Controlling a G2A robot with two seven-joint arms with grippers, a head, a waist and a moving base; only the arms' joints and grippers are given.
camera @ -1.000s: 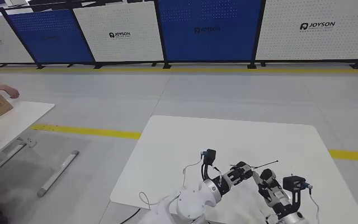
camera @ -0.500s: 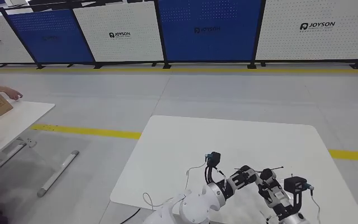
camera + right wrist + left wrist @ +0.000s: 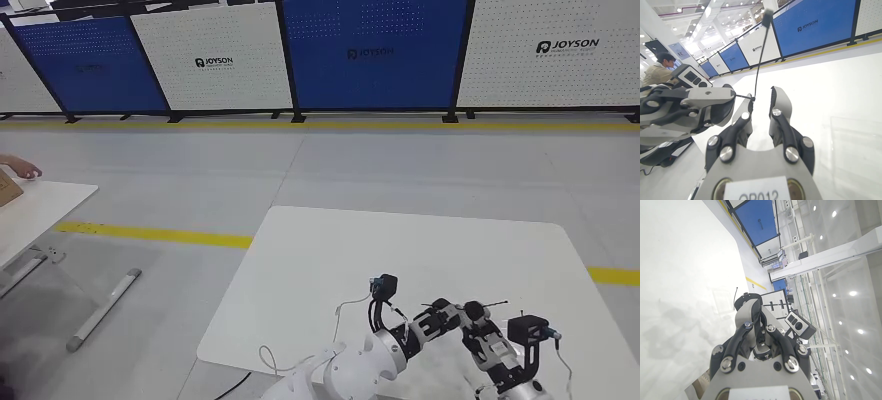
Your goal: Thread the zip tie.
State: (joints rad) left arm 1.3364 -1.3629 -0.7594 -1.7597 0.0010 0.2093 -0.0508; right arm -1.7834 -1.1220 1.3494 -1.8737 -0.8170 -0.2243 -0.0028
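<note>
Zip tie, a thin black strap, is held above the white table near its front edge, where the two grippers meet. The left gripper is clenched on the strap's thin end, fingers pressed together. From that grip the strap runs a short way to the right gripper and bends just beside one of its fingers. It then stretches straight away from that gripper and ends in the small square head. The right gripper is released, its fingers spread with a gap between them. The strap lies at the inner face of one finger, apart from the other. From above, the zip tie's long axis runs across the table, its free end pointing toward the table's right side. Farther back on the floor lies a yellow floor line, and beyond it stand blue and white panels.
</note>
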